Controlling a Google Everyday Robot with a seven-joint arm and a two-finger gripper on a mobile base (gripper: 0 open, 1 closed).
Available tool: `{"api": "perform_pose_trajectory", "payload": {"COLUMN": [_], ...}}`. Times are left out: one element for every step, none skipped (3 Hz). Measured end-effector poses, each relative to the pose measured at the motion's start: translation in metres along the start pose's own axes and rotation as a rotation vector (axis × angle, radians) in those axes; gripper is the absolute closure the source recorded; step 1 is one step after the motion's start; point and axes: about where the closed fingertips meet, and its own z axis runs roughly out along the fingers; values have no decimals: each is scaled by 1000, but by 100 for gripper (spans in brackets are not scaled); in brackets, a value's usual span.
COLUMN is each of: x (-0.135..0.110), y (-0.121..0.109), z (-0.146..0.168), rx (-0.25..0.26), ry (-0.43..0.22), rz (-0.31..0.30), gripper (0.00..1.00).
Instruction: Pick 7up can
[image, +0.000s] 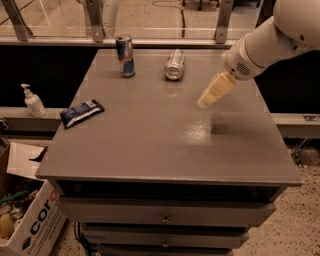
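The 7up can (174, 64), silvery-white with a shiny metal end, lies on its side near the far edge of the grey table (150, 150), right of centre. My gripper (215, 90), cream-coloured on a white arm, hangs above the table to the right of the can and nearer to me, clearly apart from it, pointing down and to the left.
A taller blue-and-silver can (125, 55) stands upright at the far left of the table. A dark blue snack packet (81, 113) lies at the left edge. A white pump bottle (33, 101) stands on a ledge to the left. A cardboard box (25, 220) sits on the floor at lower left.
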Motion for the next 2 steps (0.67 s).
{"api": "perform_pose_trajectory", "payload": {"x": [-10,-23], "y": [-4,-21], "z": [30,65], "rx": [0,28], "ry": [-62,-123], "rz": [54,112], "gripper": [0,0]}}
